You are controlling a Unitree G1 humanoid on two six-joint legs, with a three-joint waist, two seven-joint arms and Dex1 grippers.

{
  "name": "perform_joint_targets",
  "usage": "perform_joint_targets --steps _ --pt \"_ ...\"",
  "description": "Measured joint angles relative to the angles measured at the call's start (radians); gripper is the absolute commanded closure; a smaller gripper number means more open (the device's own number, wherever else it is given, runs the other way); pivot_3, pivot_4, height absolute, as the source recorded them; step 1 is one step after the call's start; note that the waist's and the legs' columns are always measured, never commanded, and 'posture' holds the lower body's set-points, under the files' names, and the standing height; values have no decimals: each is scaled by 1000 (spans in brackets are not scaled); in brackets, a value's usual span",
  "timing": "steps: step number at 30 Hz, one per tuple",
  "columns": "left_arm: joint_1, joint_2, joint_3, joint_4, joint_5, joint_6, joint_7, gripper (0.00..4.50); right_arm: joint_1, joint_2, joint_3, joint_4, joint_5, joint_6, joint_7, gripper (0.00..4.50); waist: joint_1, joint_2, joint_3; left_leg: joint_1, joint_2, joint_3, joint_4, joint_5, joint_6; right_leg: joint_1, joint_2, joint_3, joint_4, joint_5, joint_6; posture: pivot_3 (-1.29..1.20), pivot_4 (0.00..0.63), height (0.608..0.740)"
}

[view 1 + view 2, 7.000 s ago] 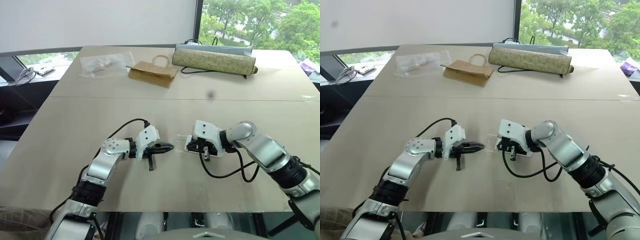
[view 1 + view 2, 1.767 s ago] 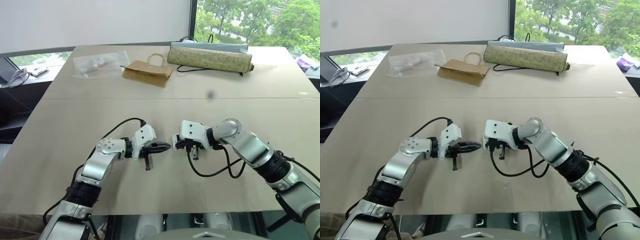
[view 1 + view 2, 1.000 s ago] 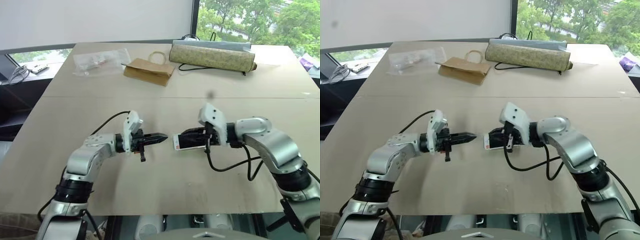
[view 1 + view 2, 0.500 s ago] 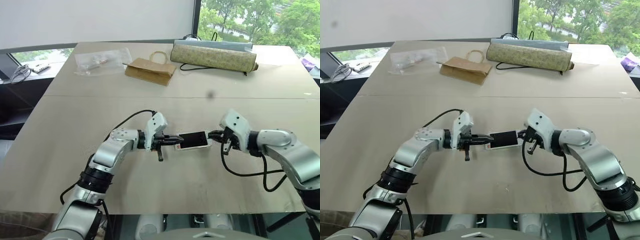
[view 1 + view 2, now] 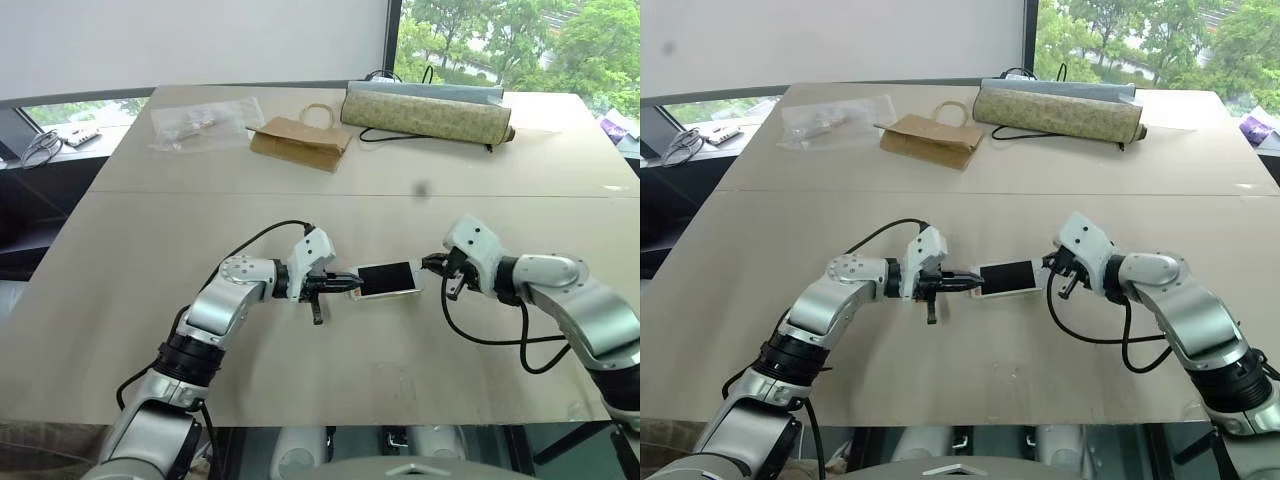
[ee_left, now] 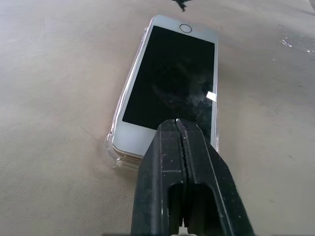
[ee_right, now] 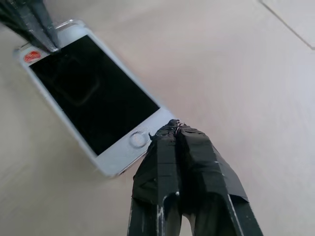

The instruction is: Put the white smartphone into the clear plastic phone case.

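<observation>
The white smartphone (image 5: 388,279) lies screen up on the tan table (image 5: 150,250), between my two grippers. A clear plastic phone case (image 6: 112,146) shows as a transparent rim around the phone's (image 6: 170,83) edges. My left gripper (image 5: 352,285) is shut, and its tips (image 6: 177,123) rest over the phone's end away from the home button. At the home-button end, my right gripper (image 5: 430,263) is shut with its tips (image 7: 172,125) just clear of the phone's (image 7: 93,93) edge. Neither gripper holds anything.
At the far side of the table lie a crinkled clear plastic bag (image 5: 205,118), a brown paper bag (image 5: 300,145) and a long rolled mat (image 5: 428,112) with a black cable. A seam (image 5: 560,197) crosses the table beyond the grippers.
A second ago my right gripper had the phone at its tips and the left gripper stood apart. Now the phone lies flat, the left tips are at one end, and the right gripper has drawn back right.
</observation>
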Motion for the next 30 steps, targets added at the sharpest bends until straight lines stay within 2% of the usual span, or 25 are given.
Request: perform_joint_targets --steps 9,30 --pt "22 -14 17 -10 -1 -14 20 4500 -7 -25 73 16 -40 -20 51 4414 0 0 0 0 0 0 0 0 0 0 0 0 0 0 0 0 150 740" --pt "28 -10 14 -12 18 -41 24 4500 -29 -8 85 12 -58 -7 82 4414 -7 0 -1 1 1 0 1 0 0 0 1 0 1 2 -2 0 150 740"
